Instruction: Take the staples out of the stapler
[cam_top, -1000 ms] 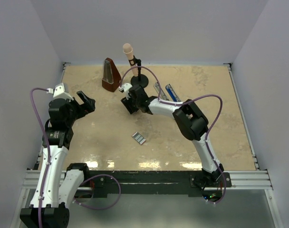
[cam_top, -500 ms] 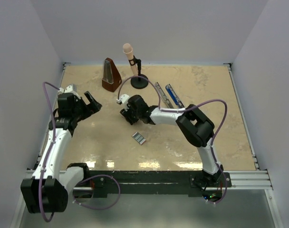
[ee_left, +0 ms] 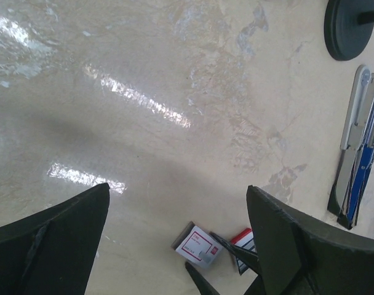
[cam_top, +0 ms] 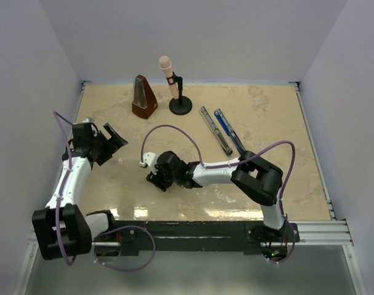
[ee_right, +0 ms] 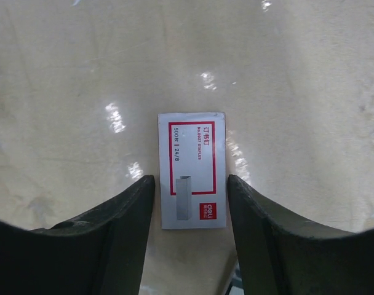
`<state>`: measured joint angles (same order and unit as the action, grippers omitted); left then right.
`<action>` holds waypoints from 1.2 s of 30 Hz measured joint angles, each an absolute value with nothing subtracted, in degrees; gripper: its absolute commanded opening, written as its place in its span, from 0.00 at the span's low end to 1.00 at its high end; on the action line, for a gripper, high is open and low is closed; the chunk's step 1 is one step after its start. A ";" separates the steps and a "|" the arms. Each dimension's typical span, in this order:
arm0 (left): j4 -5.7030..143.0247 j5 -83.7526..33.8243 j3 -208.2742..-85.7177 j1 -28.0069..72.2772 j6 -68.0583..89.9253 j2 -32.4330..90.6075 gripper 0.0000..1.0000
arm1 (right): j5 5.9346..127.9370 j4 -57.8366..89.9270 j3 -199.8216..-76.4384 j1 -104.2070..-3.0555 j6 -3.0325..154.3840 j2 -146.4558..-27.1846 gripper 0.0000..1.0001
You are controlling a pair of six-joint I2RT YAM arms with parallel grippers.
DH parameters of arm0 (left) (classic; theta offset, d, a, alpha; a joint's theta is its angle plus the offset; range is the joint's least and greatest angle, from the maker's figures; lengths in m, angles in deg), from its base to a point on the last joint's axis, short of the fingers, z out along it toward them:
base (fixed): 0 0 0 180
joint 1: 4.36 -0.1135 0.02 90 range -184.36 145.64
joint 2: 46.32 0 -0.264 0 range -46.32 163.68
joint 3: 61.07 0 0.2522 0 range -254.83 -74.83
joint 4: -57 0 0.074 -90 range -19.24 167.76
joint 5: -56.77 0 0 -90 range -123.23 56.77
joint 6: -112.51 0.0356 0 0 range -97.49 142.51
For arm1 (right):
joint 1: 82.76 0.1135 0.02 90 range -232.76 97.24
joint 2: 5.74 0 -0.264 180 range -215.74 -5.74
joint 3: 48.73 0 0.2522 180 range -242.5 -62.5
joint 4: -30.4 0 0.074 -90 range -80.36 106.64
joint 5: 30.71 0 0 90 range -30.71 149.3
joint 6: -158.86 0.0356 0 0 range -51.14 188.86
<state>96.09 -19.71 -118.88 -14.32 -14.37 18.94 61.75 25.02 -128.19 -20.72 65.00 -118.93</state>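
Right wrist view: right jaws, half-apart, straddle the box (ee_right: 192, 169) on the desk (ee_right: 298, 92), letting go of it. Left jaws hang wide; two staplers lie far right.

Item count for the work surface:

- Arms: two, the left arm (cam_top: 67, 184) and the right arm (cam_top: 219, 172).
- Grippers: two, the left gripper (cam_top: 115, 136) and the right gripper (cam_top: 156, 181), each with two fingers.
- Purple cables (cam_top: 168, 126): two, one per arm.
- Staplers: two. The staplers lie side by side, well beyond the right gripper.
- White box with red print (ee_right: 192, 169): one, between the right gripper's fingers.
- Brown metronome (cam_top: 143, 98): one, beyond both grippers.
- Pink microphone (cam_top: 168, 70): one, on one black stand (cam_top: 180, 107), just beside the metronome.
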 measured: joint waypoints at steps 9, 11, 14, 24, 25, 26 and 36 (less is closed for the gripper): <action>95.67 -15.51 -116.23 -14.36 -13.41 20.60 0.91 | 59.55 23.73 -125.28 -19.45 66.60 -112.04 0.74; 95.23 -14.09 -114.77 -14.36 -13.41 20.62 0.89 | 58.02 23.43 -125.26 -19.49 67.06 -109.16 0.74; 94.97 -12.67 -112.61 -14.36 -13.41 20.79 0.87 | 55.22 22.75 -125.28 -19.52 68.54 -105.83 0.74; 92.65 -10.61 -106.92 -13.71 -13.43 20.75 0.80 | 50.17 16.41 -122.11 -19.82 73.29 -104.59 0.74; 92.63 -10.66 -106.84 -13.36 -13.43 20.75 0.80 | 49.93 15.82 -121.67 -19.86 73.51 -104.59 0.73; 92.68 -10.75 -106.84 -13.01 -13.50 20.75 0.80 | 49.80 15.32 -121.19 -19.93 73.81 -104.59 0.73; 92.76 -11.71 -106.84 -12.53 -14.17 20.75 0.78 | 50.26 13.11 -120.30 -22.23 74.47 -104.59 0.68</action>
<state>92.76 -11.71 -106.84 -12.53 -14.17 20.75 50.26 13.11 -120.30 -22.23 74.47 -104.59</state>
